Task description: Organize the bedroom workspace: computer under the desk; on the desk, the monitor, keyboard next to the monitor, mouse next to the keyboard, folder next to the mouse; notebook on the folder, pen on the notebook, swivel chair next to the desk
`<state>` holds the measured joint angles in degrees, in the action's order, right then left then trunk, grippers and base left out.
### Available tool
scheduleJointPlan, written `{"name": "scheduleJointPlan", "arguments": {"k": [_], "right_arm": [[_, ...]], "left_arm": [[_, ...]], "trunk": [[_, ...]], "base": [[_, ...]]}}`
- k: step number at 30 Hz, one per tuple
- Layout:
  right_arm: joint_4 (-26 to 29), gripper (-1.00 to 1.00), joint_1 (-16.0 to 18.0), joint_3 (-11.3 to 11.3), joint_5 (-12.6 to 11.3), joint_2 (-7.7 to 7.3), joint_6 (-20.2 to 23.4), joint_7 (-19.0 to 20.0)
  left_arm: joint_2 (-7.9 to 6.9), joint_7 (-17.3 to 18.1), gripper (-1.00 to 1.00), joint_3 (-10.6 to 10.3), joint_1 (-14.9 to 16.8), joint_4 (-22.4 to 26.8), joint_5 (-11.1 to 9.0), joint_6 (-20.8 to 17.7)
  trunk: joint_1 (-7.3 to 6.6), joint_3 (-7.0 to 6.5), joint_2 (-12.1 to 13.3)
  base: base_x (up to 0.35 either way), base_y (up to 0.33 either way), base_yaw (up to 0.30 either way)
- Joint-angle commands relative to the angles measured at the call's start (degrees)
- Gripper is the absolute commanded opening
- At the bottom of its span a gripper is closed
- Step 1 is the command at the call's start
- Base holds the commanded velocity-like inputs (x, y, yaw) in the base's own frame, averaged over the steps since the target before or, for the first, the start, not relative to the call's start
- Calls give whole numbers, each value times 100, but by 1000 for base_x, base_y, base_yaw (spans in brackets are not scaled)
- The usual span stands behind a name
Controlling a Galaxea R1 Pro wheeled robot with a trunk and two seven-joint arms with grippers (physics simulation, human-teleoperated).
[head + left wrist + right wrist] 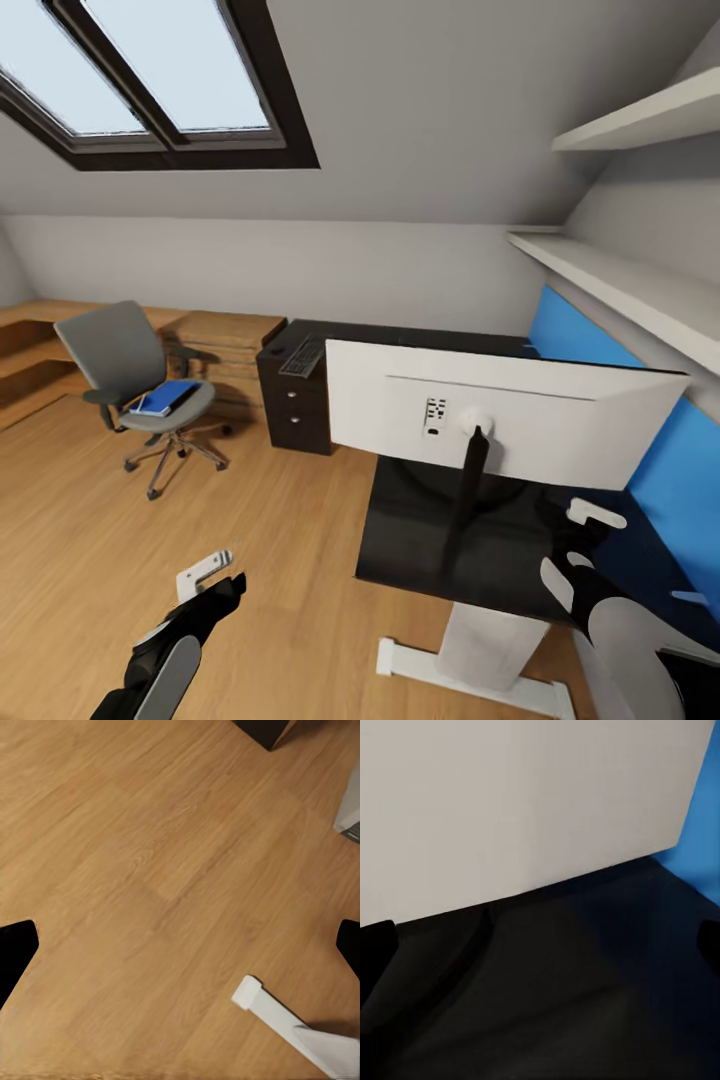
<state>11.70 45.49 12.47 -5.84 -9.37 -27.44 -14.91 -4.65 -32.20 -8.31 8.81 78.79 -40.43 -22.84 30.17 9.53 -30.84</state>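
The monitor [510,420] stands on the black desk [420,540], its white back toward me. At the desk's far end lies the keyboard [304,356]. The grey swivel chair [125,375] sits apart on the floor to the left, with the blue folder [160,399] on its seat and a dark item under the folder. My left gripper [212,580] hangs open over bare floor. My right gripper [580,548] is open above the desk, below the monitor's lower right corner [510,810]. The computer, mouse and pen are hidden or too small to tell.
A black drawer unit [295,405] stands under the keyboard end. The white pedestal leg [490,640] and its foot [289,1024] are near my left arm. A blue back panel [680,470] and wall shelves [640,290] close the right side. Low wooden shelving [225,335] runs behind the chair.
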Motion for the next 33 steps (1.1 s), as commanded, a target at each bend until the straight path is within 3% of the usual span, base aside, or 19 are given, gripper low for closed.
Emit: {"name": "scheduleJointPlan", "arguments": {"k": [1,16,25,31,33], "right_arm": [[-7,100,4,-34,-59,-3,-25,-3],[-27,100,4,-51,-51,-7,-52,14],[-34,100,2,-44,-49,-12,-61,23],[-35,100,3,-43,-49,-12,-63,23],[-32,100,3,-43,-49,-12,-64,23]], "left_arm": [[0,-52,100,-14,6,1,-54,-10],[34,-40,100,-65,6,-375,-14,-10],[27,-49,100,-67,6,-343,0,26],[-12,-34,100,110,6,-274,0,33],[-15,-32,100,253,6,-266,0,30]], "trunk": [[0,17,-10],[0,45,-10],[0,45,-10],[0,45,-10],[0,45,-10]], "base": [[-183,-283,216],[-44,-71,60],[183,-217,0],[312,-15,0],[311,29,0]]}}
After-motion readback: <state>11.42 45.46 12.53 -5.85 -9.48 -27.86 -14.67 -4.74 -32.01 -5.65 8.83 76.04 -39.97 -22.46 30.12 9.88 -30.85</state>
